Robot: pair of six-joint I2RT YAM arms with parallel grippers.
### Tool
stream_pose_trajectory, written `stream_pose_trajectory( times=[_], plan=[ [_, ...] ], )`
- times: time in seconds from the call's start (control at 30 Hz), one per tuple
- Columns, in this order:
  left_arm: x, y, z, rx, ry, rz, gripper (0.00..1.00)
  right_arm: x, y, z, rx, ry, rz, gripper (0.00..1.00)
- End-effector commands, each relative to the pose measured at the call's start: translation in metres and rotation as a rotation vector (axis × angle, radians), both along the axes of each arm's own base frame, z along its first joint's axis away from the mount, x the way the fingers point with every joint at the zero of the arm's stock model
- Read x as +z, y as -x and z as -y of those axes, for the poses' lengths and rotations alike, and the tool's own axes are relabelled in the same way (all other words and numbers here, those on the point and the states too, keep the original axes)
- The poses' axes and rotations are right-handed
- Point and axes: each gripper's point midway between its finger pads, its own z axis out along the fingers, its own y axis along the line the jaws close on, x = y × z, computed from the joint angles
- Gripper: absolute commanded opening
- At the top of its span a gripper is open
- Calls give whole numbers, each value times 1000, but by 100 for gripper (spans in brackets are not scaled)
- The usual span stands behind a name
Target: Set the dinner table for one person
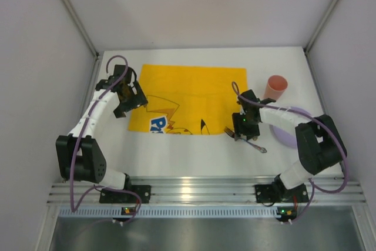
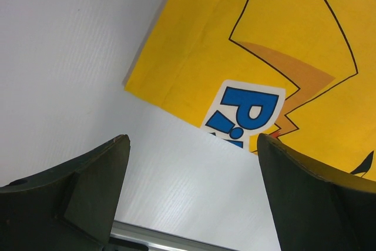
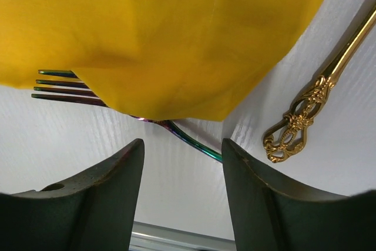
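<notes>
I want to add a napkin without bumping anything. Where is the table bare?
Bare dinner table runs between the yellow cloth's near edge and the aluminium rail, and in a thin strip beyond the cloth's far edge. The right side is crowded: pink cup, purple plate, fork, gold-handled utensil and the right end effector.

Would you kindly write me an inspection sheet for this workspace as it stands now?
Surface: white table, ribbed rail along its near edge.
Job's things: yellow cloth spread mid-table; pink cup and purple plate at right; fork partly under the cloth's corner; gold handle beside it.
Clutter: nothing seen.
Grippers: left gripper open over the cloth's left edge; right gripper open above the fork.
Cables: purple cables loop along both arms.
Surroundings: plain grey walls.
</notes>
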Motion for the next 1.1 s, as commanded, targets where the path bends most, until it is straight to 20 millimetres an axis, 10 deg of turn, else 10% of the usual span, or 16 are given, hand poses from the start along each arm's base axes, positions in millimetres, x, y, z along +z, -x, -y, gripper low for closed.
stream_pose_trajectory(
  times=[0.0, 0.73, 1.07],
  plan=[
    [12, 1, -3, 23, -10, 40, 94, -4, -2, -7, 34, 16, 33, 55],
    [11, 9, -5, 33, -9, 45, 94, -33, 86, -31, 194, 189, -128, 0],
    [10, 17, -4, 27, -4, 43, 94, 73, 59, -73, 255, 107, 112, 0]
  ],
)
